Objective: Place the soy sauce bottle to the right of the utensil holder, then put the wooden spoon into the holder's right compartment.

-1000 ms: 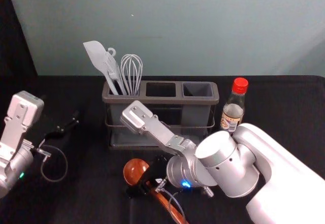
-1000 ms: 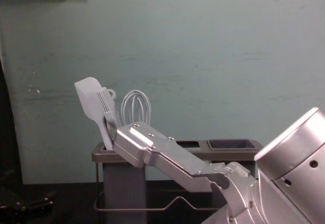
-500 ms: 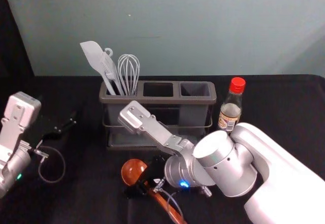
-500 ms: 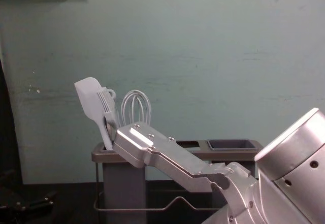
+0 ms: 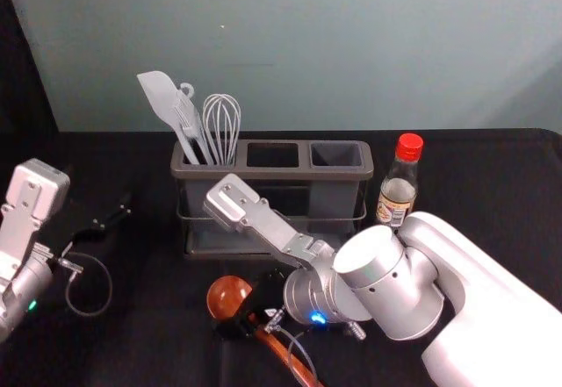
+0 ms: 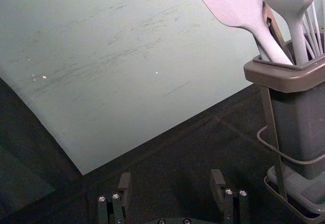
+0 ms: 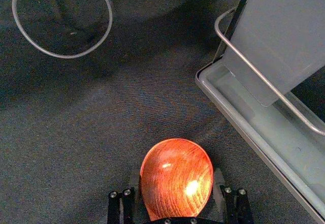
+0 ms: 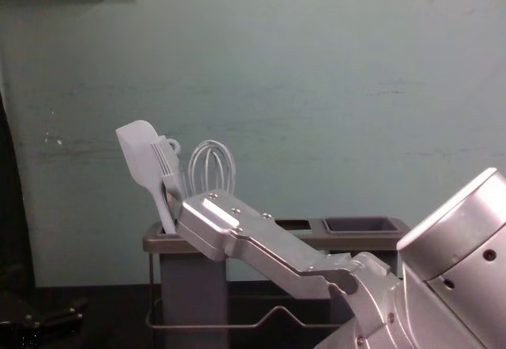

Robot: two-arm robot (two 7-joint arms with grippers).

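The soy sauce bottle (image 5: 399,185) stands upright just right of the utensil holder (image 5: 360,169). In front of the holder, my right gripper (image 5: 246,306) is at the bowl end of the wooden spoon (image 5: 230,297), whose handle slants toward the front right under the wrist. Seen from its own wrist, my right gripper (image 7: 177,181) has the spoon's round bowl (image 7: 177,176) pinched between both fingers. My left gripper (image 5: 116,218) stays parked at the left; in the left wrist view that gripper (image 6: 171,183) is open with nothing between its fingers.
A spatula (image 5: 160,94), a brush and a whisk (image 5: 221,122) stand in the holder's left compartment. Its middle and right compartments (image 5: 336,154) hold nothing visible. My right forearm crosses in front of the bottle. A wall rises behind the table.
The head view has shifted very slightly, moving its whole scene a little to the left. Neither arm nor the objects have visibly moved in the chest view.
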